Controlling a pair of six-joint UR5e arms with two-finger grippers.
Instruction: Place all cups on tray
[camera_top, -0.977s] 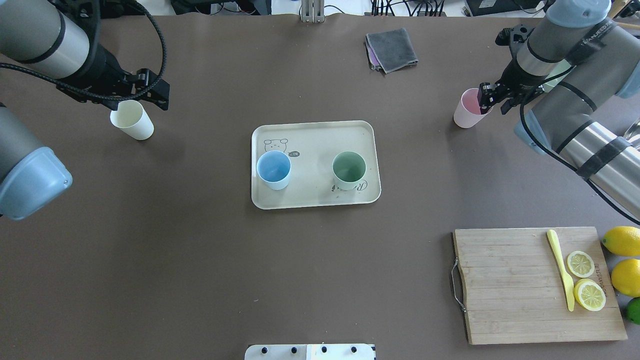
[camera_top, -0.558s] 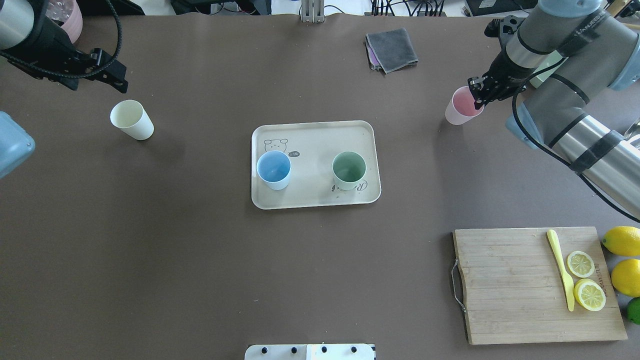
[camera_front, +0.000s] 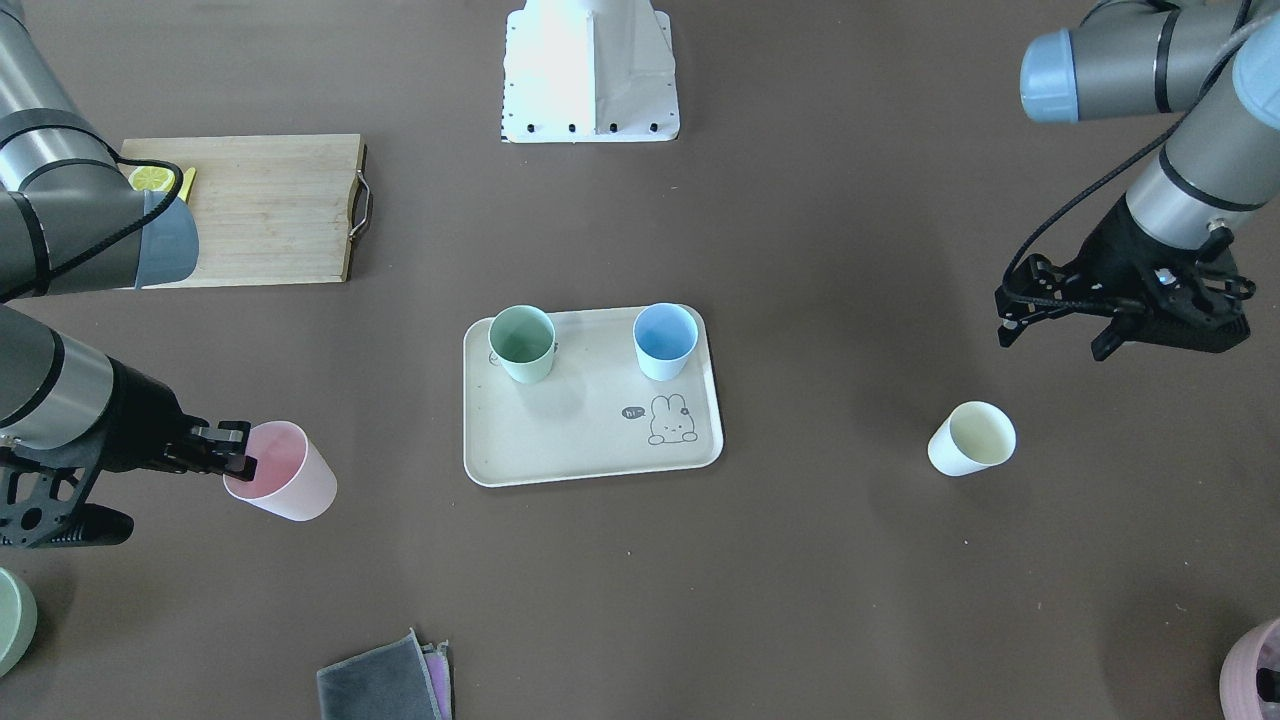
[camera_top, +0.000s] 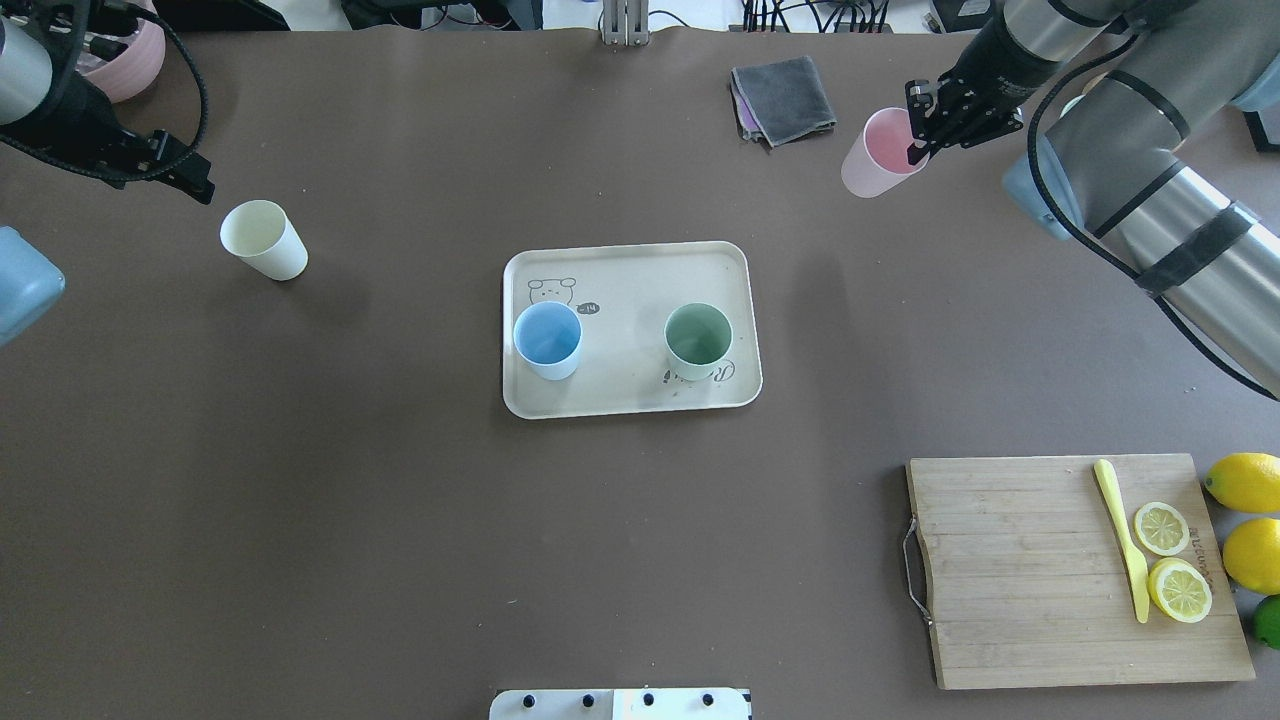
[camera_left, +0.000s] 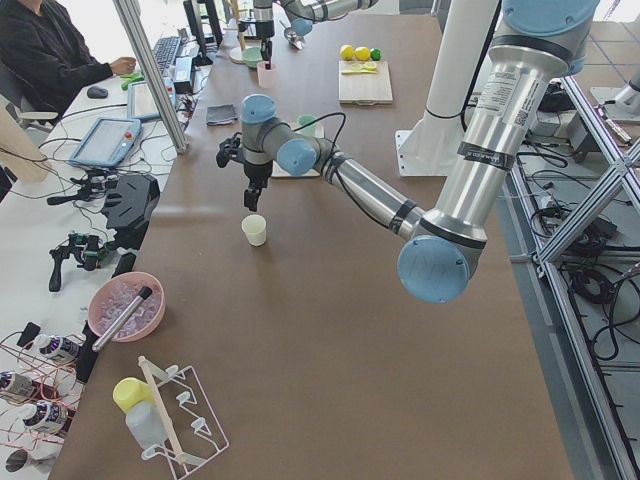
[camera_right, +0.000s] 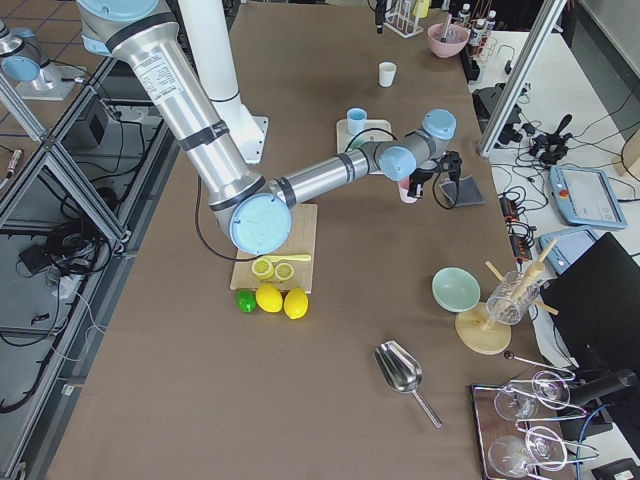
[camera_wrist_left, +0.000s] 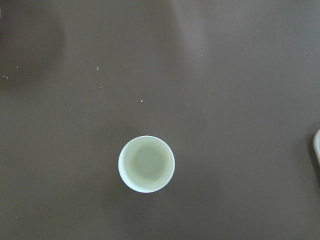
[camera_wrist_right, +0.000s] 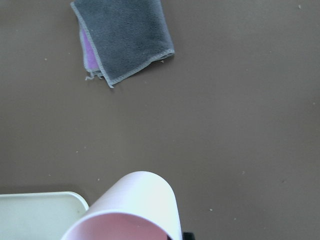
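The cream-beige tray (camera_top: 630, 270) lies mid-table with the blue cup (camera_top: 547, 340) and the green cup (camera_top: 698, 340) standing on it; the front view shows them too (camera_front: 665, 340) (camera_front: 522, 343). My right gripper (camera_top: 920, 135) is shut on the rim of the pink cup (camera_top: 875, 155) and holds it tilted above the table, right of the tray; the right wrist view (camera_wrist_right: 135, 210) shows the cup. The cream-yellow cup (camera_top: 262, 240) stands upright on the table at the left (camera_wrist_left: 146, 164). My left gripper (camera_front: 1055, 335) is open and empty, raised just beyond that cup.
A folded grey cloth (camera_top: 783, 98) lies at the far edge near the pink cup. A wooden cutting board (camera_top: 1010, 570) with lemon halves and a yellow knife is at the near right, lemons beside it. A mauve pot (camera_top: 125, 60) stands at the far left corner.
My right gripper has lifted the pink cup and carried it left and away from the robot. My left gripper has moved down toward the cream-yellow cup, which stays in place.
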